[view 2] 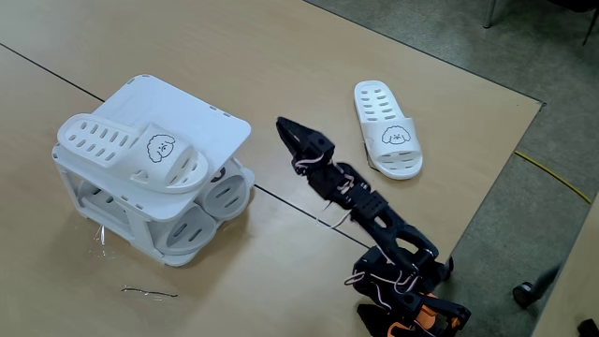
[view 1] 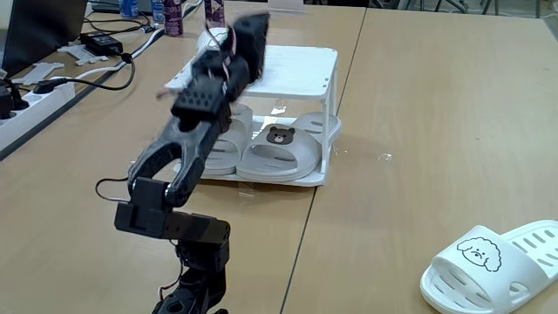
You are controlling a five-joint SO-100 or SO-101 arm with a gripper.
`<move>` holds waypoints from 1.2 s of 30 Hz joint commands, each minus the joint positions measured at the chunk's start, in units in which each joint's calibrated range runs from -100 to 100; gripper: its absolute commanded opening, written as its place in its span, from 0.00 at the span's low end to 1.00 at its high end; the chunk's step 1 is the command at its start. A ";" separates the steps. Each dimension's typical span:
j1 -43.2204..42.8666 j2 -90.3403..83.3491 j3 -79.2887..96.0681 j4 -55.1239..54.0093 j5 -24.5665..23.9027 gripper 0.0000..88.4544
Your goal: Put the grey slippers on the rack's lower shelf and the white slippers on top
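Observation:
The white rack (view 2: 211, 117) (view 1: 305, 61) stands on the table. Both grey slippers (view 1: 279, 153) (view 2: 213, 198) lie side by side on its lower shelf (view 1: 296, 180), one bear face showing in a fixed view. One white slipper (view 2: 140, 150) with a dog face rests on the slotted top. A second white slipper (view 2: 387, 129) (view 1: 497, 266) lies apart on the table, sole down. My gripper (view 2: 284, 124) (view 1: 251, 30) hangs in the air between the rack and that slipper, shut and holding nothing; it is blurred in a fixed view.
Cables, a power strip (view 1: 35, 100) and bottles (view 1: 170, 13) crowd the table's far left in a fixed view. A table seam (view 2: 281, 197) runs under the arm. The table edge (view 2: 510, 154) lies just beyond the loose white slipper. A thin wire (view 2: 150, 293) lies near the rack.

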 commanded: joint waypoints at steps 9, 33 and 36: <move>6.02 17.40 46.70 -59.17 0.42 0.01; 50.34 68.89 35.97 -88.60 0.42 0.01; 50.26 71.08 31.64 -88.25 0.42 0.01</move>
